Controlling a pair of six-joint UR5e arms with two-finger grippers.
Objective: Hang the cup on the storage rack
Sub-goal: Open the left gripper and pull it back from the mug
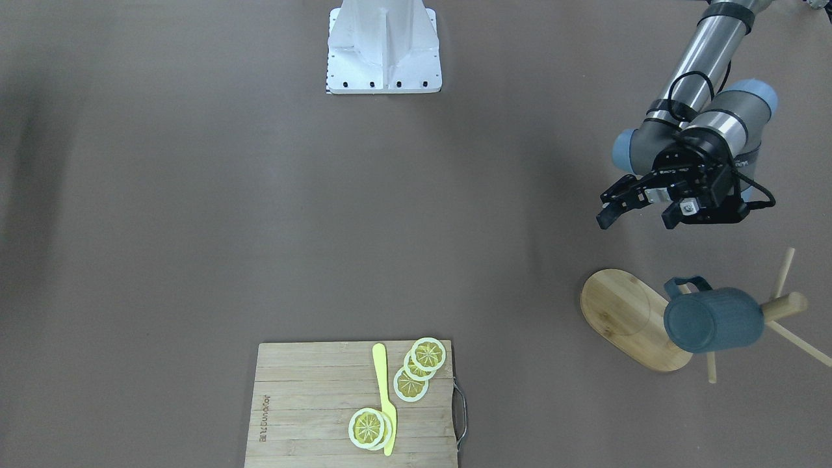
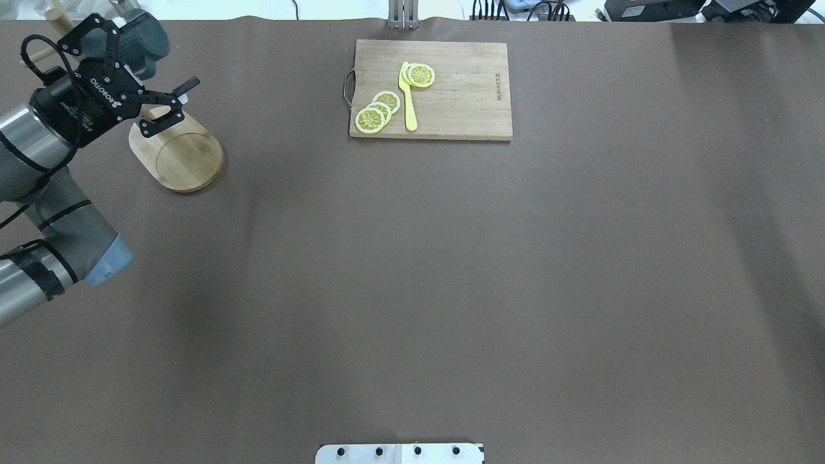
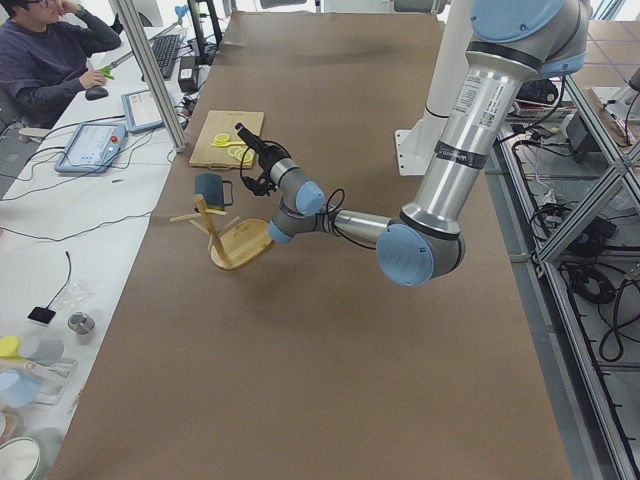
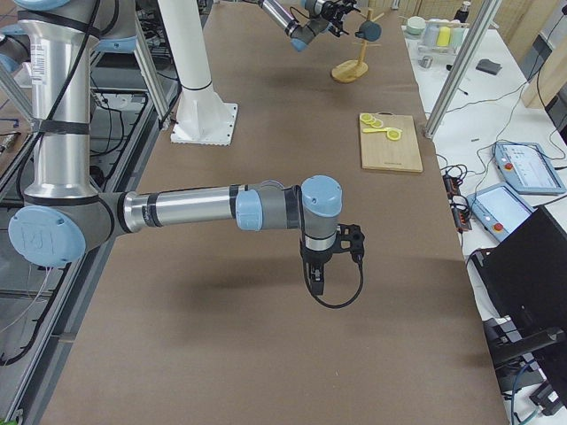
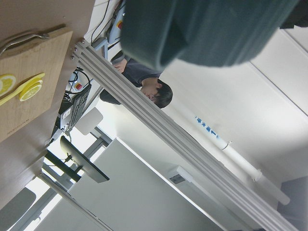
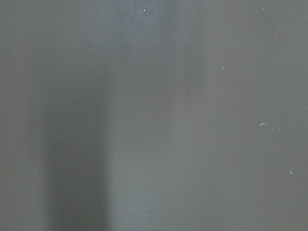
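The dark teal-blue cup [image 1: 712,320] hangs on a peg of the light bamboo storage rack [image 1: 624,318], its bottom towards the front camera and its handle [image 1: 686,285] by the post. My left gripper [image 1: 637,218] is open and empty, apart from the cup, on the robot's side of it. In the overhead view it [image 2: 155,57] hovers over the rack's oval base [image 2: 184,154], next to the cup [image 2: 147,37]. The left wrist view shows the cup's body [image 5: 207,29] close by. My right gripper [image 4: 319,276] shows only in the exterior right view, low over bare table; I cannot tell its state.
A rectangular cutting board [image 1: 312,403] with several lemon slices [image 1: 421,364] and a yellow knife [image 1: 385,396] lies mid-table on the operators' side. The robot's white base [image 1: 383,49] stands opposite. An operator [image 3: 40,60] sits beyond the table's edge.
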